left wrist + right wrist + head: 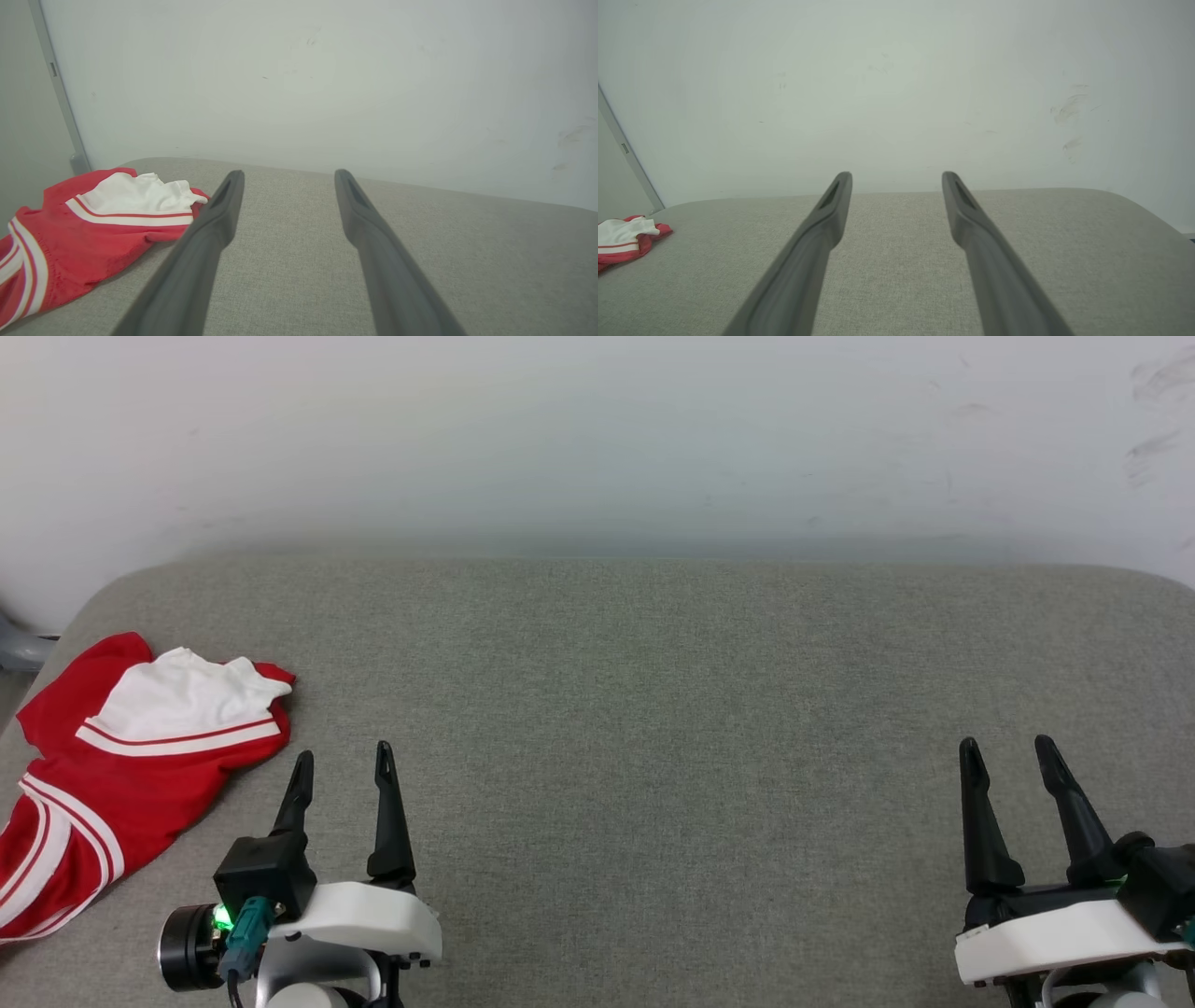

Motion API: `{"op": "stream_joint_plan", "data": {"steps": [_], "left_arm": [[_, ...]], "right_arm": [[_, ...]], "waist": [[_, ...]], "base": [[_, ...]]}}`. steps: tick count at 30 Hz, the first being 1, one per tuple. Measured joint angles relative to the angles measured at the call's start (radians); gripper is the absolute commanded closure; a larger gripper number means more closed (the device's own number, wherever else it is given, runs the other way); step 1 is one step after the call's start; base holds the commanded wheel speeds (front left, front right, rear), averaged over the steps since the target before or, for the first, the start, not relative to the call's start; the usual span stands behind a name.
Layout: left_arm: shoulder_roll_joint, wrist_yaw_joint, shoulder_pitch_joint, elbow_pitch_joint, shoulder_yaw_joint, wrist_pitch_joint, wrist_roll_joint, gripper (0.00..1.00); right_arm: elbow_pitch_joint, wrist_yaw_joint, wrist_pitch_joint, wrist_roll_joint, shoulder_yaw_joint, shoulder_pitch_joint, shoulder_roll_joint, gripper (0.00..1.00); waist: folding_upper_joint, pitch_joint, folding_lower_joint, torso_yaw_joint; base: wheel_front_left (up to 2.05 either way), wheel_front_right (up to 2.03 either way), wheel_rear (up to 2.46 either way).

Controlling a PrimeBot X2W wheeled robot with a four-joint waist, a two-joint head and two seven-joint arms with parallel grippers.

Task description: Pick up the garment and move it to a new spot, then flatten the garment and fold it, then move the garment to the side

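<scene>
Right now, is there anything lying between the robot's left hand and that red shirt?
Nothing lies there. In the head view, just a narrow strip of bare grey padded surface separates the open left hand from the red shirt.

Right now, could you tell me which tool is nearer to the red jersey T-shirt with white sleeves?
Left. The left tool is just beside the red jersey T-shirt; the right tool is far across the grey fabric surface.
</scene>
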Motion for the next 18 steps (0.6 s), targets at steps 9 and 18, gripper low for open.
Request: {"op": "stream_joint_plan", "data": {"steps": [9, 18], "left_arm": [[-0.032, -0.049, 0.008, 0.006, 0.036, -0.018, 0.036, 0.0], [-0.057, -0.093, 0.013, 0.016, 0.071, -0.035, 0.091, 0.0]], "right_arm": [[-0.007, 0.0, -0.016, -0.02, 0.002, 0.002, 0.0, 0.0], [0.001, 0.0, -0.034, -0.035, 0.001, 0.005, 0.0, 0.0]], "waist": [[0.0, 0.002, 0.0001, 0.002], [0.0, 0.007, 0.0001, 0.002]], "base": [[0.0, 0.0, 0.0], [0.0, 0.0, 0.0]]}}
